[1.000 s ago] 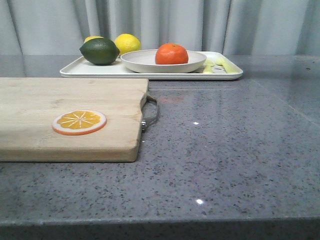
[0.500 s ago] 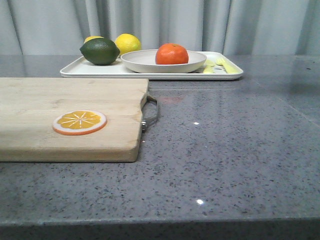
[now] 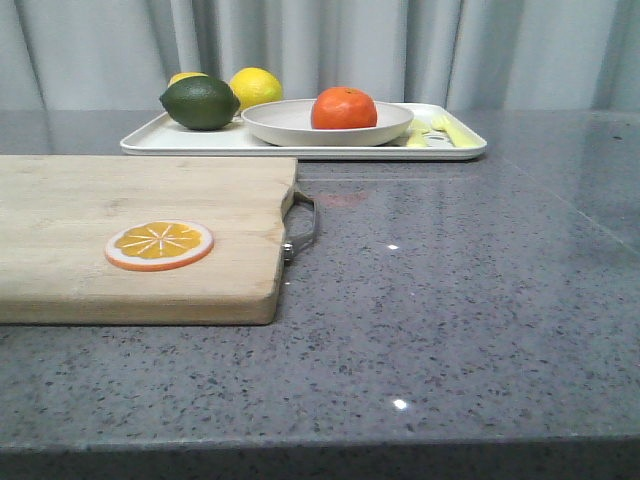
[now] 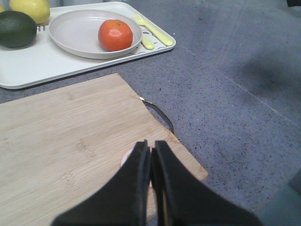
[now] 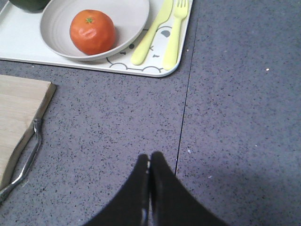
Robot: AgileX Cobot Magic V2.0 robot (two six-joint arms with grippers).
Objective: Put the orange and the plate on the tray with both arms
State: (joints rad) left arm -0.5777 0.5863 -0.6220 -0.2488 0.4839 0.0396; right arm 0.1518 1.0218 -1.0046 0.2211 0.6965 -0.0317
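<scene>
Grey speckled stone counter (image 3: 450,300) fills the near ground. On it, nearest, lies a pale wooden cutting board (image 3: 130,240) with a metal loop handle, carrying one flat orange slice (image 3: 159,245). Left gripper (image 4: 151,162) hovers above the board, black fingers (image 4: 140,165) pressed together, holding nothing. Right gripper (image 5: 149,169) hangs over bare counter, fingers likewise together and empty.

Farther back: flat rectangular white tray (image 3: 160,141) with low rim. Contents: wide, shallow off-white plate (image 3: 290,126), a dark green lime (image 3: 200,102), two yellow lemons (image 3: 256,86), and a pale yellow knife and fork (image 5: 164,28). The round bright-orange fruit (image 3: 343,108) sits inside the plate.

Judgement: placement looks complete. The orange is probably firm and smooth, and would roll; grip across its middle. The plate is stiff, possibly breakable; pinch its raised rim.
</scene>
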